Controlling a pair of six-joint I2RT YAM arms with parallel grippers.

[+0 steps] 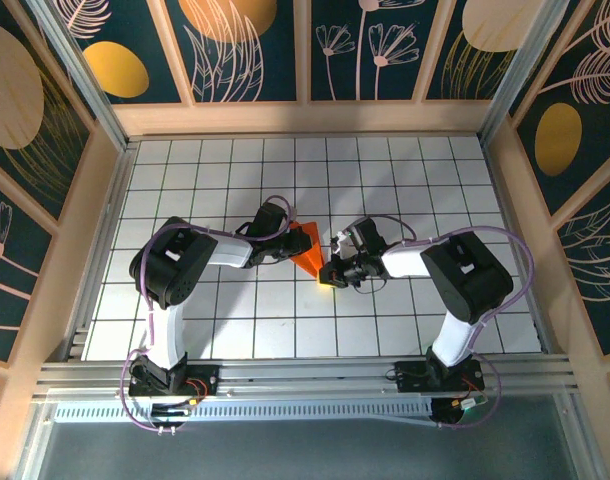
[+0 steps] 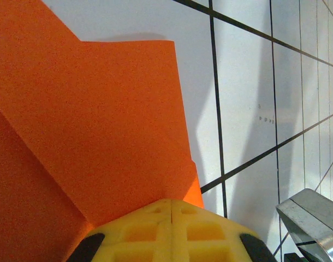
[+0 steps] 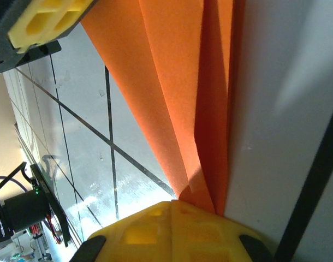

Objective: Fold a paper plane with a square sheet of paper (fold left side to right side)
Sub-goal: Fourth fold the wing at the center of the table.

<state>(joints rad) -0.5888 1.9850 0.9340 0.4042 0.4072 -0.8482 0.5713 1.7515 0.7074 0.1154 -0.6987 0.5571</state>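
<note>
The square sheet of paper [image 1: 307, 248] is a creased bright orange wedge lying mid-table, its point toward the near side. My left gripper [image 1: 288, 243] is at the wedge's wide left edge. In the left wrist view its yellow fingers [image 2: 172, 203] are shut, with their tips over the flat orange paper [image 2: 101, 120]. My right gripper [image 1: 332, 273] is at the narrow point. Its yellow fingers [image 3: 173, 203] are shut too, tips against the spot where the layered orange folds [image 3: 199, 109] converge. The fingertips hide the paper's very tip.
White table with a black grid [image 1: 435, 180], wooden walls on three sides. The rail with both arm bases [image 1: 305, 385] runs along the near edge. The left gripper's yellow fingers [image 3: 46, 19] appear at the top left of the right wrist view. A metal part [image 2: 311, 218] sits close on the right of the left wrist view.
</note>
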